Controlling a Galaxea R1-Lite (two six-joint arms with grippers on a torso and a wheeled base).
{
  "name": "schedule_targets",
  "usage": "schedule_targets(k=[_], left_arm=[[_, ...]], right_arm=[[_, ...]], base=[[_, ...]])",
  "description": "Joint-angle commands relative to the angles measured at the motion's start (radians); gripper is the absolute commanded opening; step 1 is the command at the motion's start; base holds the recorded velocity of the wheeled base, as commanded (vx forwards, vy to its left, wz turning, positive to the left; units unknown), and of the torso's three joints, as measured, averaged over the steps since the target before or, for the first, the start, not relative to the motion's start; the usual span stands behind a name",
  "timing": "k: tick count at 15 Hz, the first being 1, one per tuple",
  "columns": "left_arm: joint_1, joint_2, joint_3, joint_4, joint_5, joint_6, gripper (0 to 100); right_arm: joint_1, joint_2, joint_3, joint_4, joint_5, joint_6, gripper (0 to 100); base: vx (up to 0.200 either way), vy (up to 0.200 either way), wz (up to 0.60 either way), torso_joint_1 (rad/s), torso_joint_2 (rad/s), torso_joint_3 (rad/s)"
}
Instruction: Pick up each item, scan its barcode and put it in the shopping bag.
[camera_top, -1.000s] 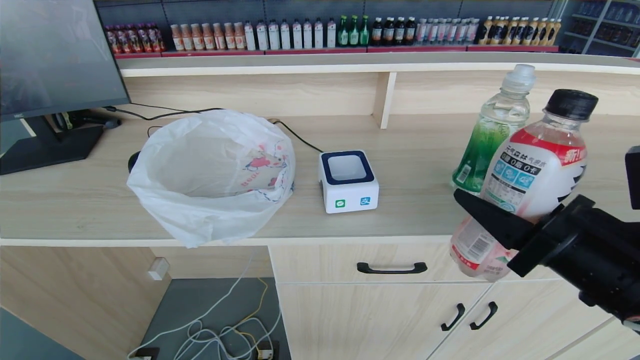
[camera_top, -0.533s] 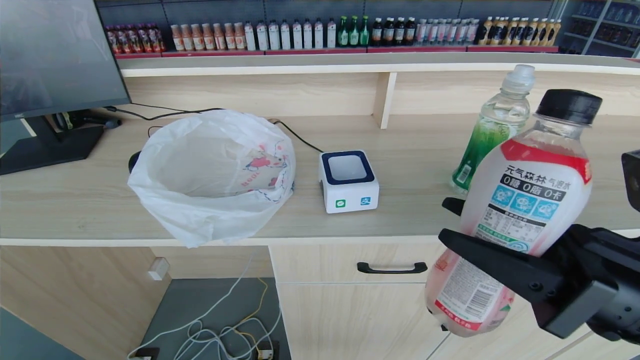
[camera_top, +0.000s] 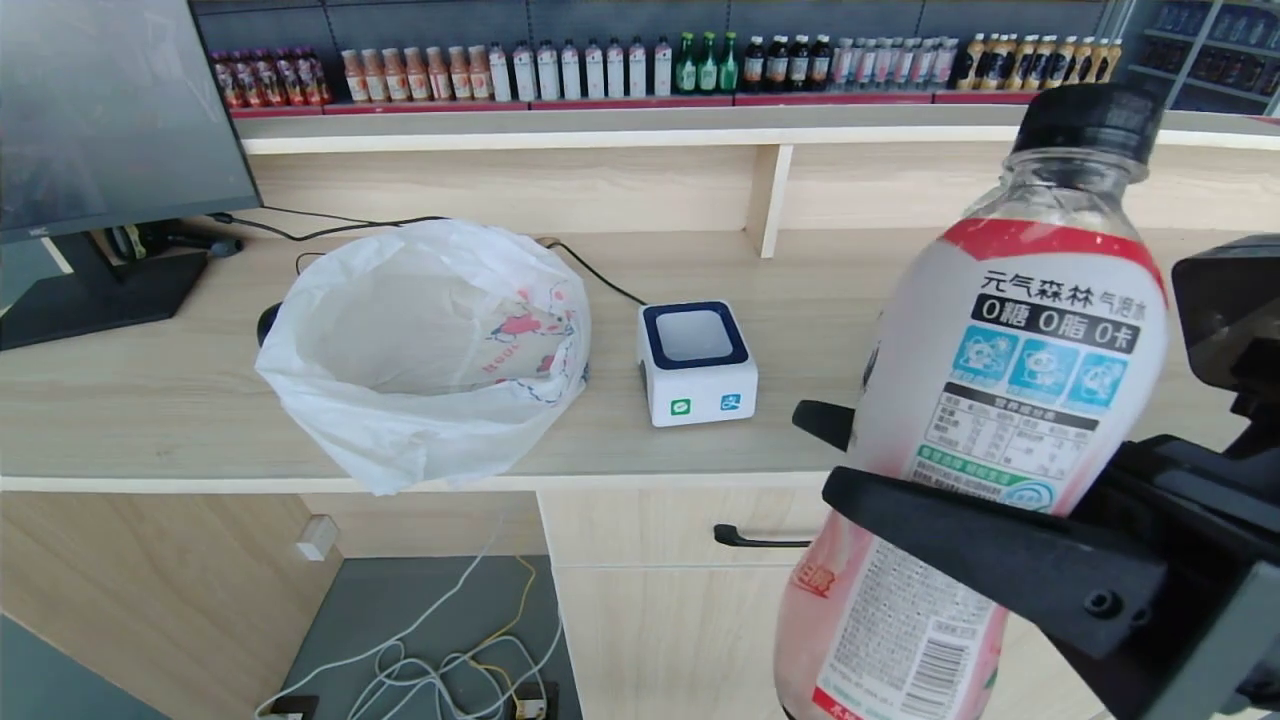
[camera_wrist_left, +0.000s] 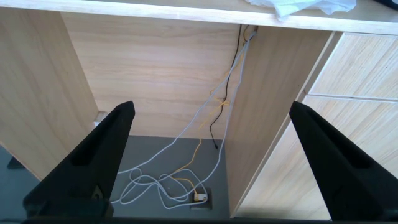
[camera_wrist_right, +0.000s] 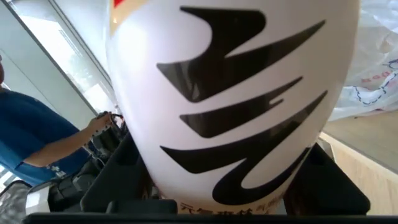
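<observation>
– Pink drink, black cap: where is the bottle (camera_top: 1010, 380)?
– In the air at the right end of the wooden tabletop (camera_top: 150, 400), off its surface, cap up and leaning a little. The right pincer (camera_top: 815, 450) is clamped round its lower half, one black finger on each side of the label. A barcode (camera_top: 940, 665) low on the label faces the head camera. From the right wrist the bottle (camera_wrist_right: 236, 106) sits pressed between the fingers, its white wrap with black strokes turned to the lens.
– And the shopping bag (camera_top: 430, 350)?
– White plastic, mouth open and facing up. It stands at the front edge of the tabletop, left of the middle, and its belly bulges out over that edge.
– The scanner (camera_top: 697, 362)?
– A white box with a dark blue rim round its window. It sits just beside the bag on the right, not touching it, near the front edge. A black cable (camera_top: 600, 275) runs from behind it toward the back of the tabletop.
– What about the left pincer (camera_wrist_left: 211, 106)?
– Its fingers are spread wide, gripping nothing. It hangs low, under the level of the tabletop, facing the open recess (camera_wrist_left: 155, 62) where white and yellow cables (camera_wrist_left: 168, 180) lie in loops.
– Anything else up top?
– A dark monitor (camera_top: 110, 110) at the far left corner, and a row of drinks (camera_top: 650, 65) on the shelf (camera_top: 640, 103) behind the tabletop
</observation>
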Motion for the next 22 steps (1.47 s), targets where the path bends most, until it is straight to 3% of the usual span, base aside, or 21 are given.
schedule_targets(k=[1, 4, 9, 22], left_arm=[[0.000, 0.000, 0.000, 0.000, 0.000, 0.000, 100], [0.000, 0.000, 0.001, 0.000, 0.000, 0.000, 100], [0.000, 0.000, 0.000, 0.000, 0.000, 0.000, 100], [0.000, 0.000, 0.000, 0.000, 0.000, 0.000, 100]], right_arm=[[0.012, 0.065, -0.044, -0.042, 0.000, 0.041, 0], [0.015, 0.156, -0.095, -0.190, 0.001, 0.152, 0], [0.063, 0.231, -0.179, -0.282, -0.006, 0.216, 0], [0.065, 0.277, -0.196, -0.319, -0.006, 0.253, 0]], base=[[0.000, 0.000, 0.00, 0.000, 0.00, 0.000], [0.000, 0.000, 0.00, 0.000, 0.00, 0.000], [0.000, 0.000, 0.00, 0.000, 0.00, 0.000], [0.000, 0.000, 0.00, 0.000, 0.00, 0.000]])
